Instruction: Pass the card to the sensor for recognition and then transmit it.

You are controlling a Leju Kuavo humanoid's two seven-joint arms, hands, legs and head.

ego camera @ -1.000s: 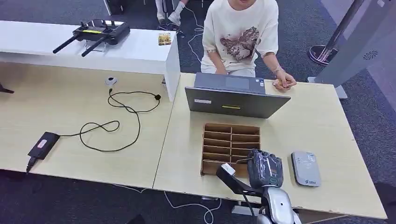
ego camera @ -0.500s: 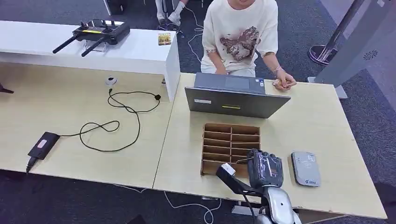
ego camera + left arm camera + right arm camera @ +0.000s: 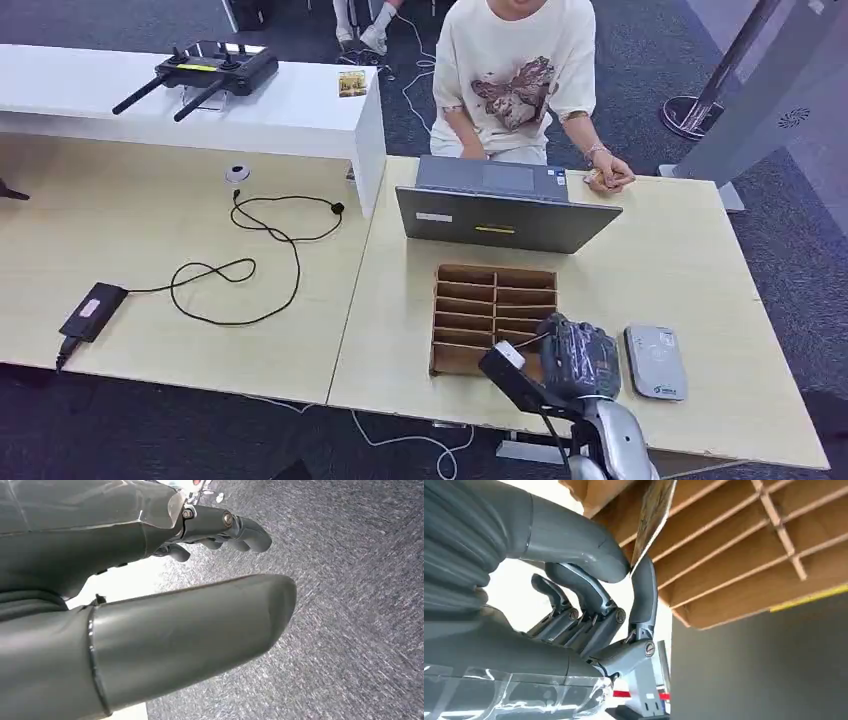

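On the left desk (image 3: 150, 250) a black power brick (image 3: 92, 310) lay near the front edge, its black cable (image 3: 245, 262) looping across the wood toward a small round white puck (image 3: 237, 173). Behind it a white counter (image 3: 280, 115) carried a black controller (image 3: 205, 70) with two antennas. The left hand (image 3: 150, 605) hung over grey carpet (image 3: 350, 605), thumb straight, the darker fingers (image 3: 240, 530) slightly curled and apart, with nothing in them.

On the right desk (image 3: 680, 260) a grey laptop (image 3: 500, 215) stood open with its back to the robot, and a person (image 3: 515, 75) in a pale printed shirt sat behind it, one hand resting on the desk beside the laptop. In front of the laptop lay a brown cardboard tray (image 3: 495, 300) divided into slots. The right hand (image 3: 578, 358) hovered at the tray's near right corner. From the wrist camera, its thumb and one finger pinched the lower edge of a thin card (image 3: 654, 515), which rose in front of the slots; whether the card's far end sat inside a slot was hard to tell. Just right of the hand, the grey card reader (image 3: 655, 362) lay flat on the desk.
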